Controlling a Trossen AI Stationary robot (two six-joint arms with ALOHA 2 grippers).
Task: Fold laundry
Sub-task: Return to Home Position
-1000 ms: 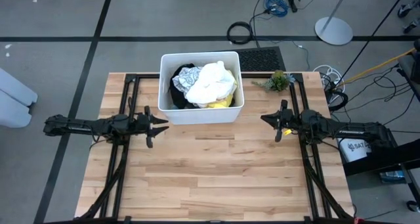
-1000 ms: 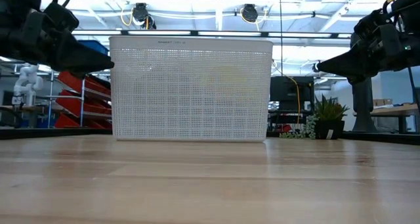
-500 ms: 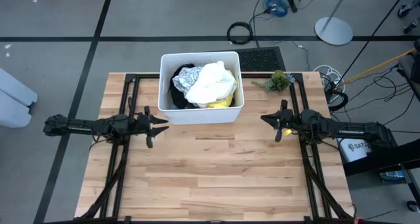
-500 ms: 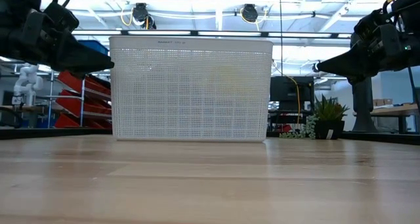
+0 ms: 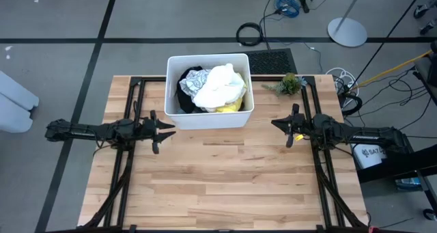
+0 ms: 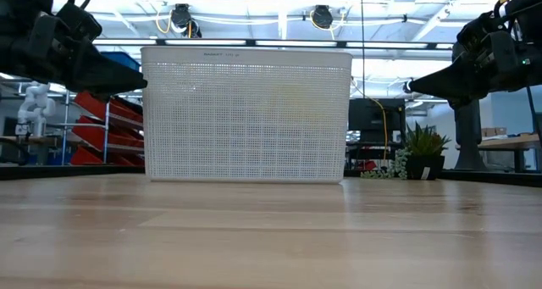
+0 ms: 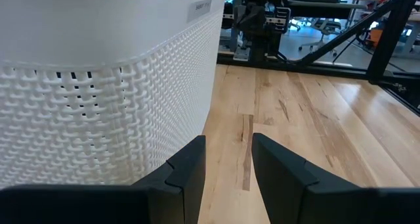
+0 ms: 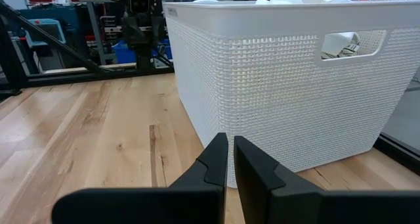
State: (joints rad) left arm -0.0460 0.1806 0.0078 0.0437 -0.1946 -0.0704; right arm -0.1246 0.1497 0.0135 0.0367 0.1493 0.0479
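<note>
Change: nothing is differing from the frames a second and half a second ago; arms, tub and laundry are staying exactly where they were.
Laundry: the laundry (image 5: 212, 89) is sitting heaped in the tub (image 5: 208, 118) at the far middle of the table (image 5: 225, 185). A white cloth (image 5: 220, 86) is lying on top, black cloth (image 5: 186, 91) is showing at the left and yellow cloth (image 5: 230, 107) is peeking out at the near edge.
Left jaws: the left arm (image 5: 89, 132) is hovering above the table, its jaws just off the tub's near-left corner, standing apart and gripping nothing.
Right jaws: the right arm (image 5: 355, 133) is hovering right of the tub, its jaws nearly touching and gripping nothing.
Laundry to jaws: it is lying inside the tub, between both jaws and touching neither.
</note>
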